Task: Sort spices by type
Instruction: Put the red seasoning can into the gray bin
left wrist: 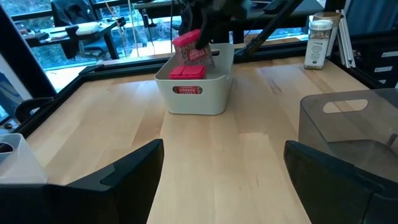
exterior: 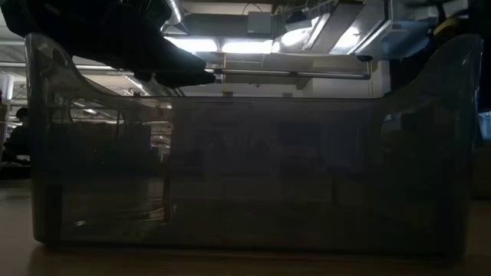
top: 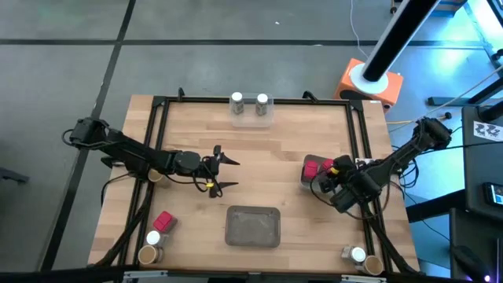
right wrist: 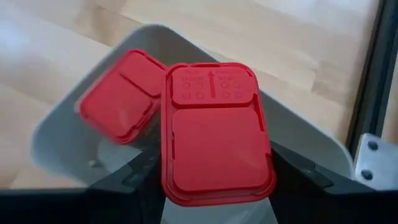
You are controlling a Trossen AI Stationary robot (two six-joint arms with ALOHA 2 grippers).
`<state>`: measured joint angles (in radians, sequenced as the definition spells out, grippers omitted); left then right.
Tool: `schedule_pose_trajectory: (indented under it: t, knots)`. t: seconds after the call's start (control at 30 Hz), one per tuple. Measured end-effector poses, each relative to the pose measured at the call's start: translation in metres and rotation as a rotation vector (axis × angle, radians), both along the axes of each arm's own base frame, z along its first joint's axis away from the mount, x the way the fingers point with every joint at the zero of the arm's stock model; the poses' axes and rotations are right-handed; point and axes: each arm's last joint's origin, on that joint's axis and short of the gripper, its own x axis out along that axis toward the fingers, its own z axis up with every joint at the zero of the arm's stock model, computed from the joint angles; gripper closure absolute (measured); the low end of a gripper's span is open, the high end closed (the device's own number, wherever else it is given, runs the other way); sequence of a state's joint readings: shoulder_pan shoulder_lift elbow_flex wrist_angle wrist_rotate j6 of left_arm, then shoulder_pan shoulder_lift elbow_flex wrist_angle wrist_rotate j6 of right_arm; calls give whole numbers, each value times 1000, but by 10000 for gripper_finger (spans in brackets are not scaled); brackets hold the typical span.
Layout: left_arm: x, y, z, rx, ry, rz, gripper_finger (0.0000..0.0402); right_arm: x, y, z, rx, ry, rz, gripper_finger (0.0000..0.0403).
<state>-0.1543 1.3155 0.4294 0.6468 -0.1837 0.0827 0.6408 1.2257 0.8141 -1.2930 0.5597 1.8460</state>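
My right gripper (top: 334,174) is shut on a red boxy pack (right wrist: 214,130) over a small grey tray (top: 308,179) at the table's right side. Another red pack (right wrist: 121,99) lies inside that tray. My left gripper (top: 229,173) is open and holds nothing; it hovers over the table's middle left, facing the tray (left wrist: 194,93). Two white-capped jars (top: 249,102) stand at the far edge. A red pack (top: 163,221), a white-capped jar (top: 154,238) and a tan-topped jar (top: 148,255) stand at the near left corner. My right gripper pinches the red pack by its two long sides (right wrist: 166,168) between the two fingers (right wrist: 134,174), with the lid facing the wrist camera. The fingers come from above. The pack (left wrist: 191,48) is lifted clear, just over the tray's rim.
A larger grey translucent tray (top: 253,226) sits near the table's near edge, and its wall (exterior: 245,176) fills the low view. A white-capped jar (top: 357,255) and a tan-topped jar (top: 372,263) stand at the near right corner. A black frame (top: 161,106) borders the table.
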Motion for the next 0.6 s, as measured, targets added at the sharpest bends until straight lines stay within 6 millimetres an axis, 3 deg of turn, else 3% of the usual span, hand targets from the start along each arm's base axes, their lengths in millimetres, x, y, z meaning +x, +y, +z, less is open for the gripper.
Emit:
schedule_pose_trajectory:
  t: [0.23,0.6]
  knots:
    - [0,0,0,-3,3,1,86,7,-1,-22,-25,-10,-26,183]
    - [0,0,0,-1,3,0,86,11,1,-28,-59,-21,-27,162]
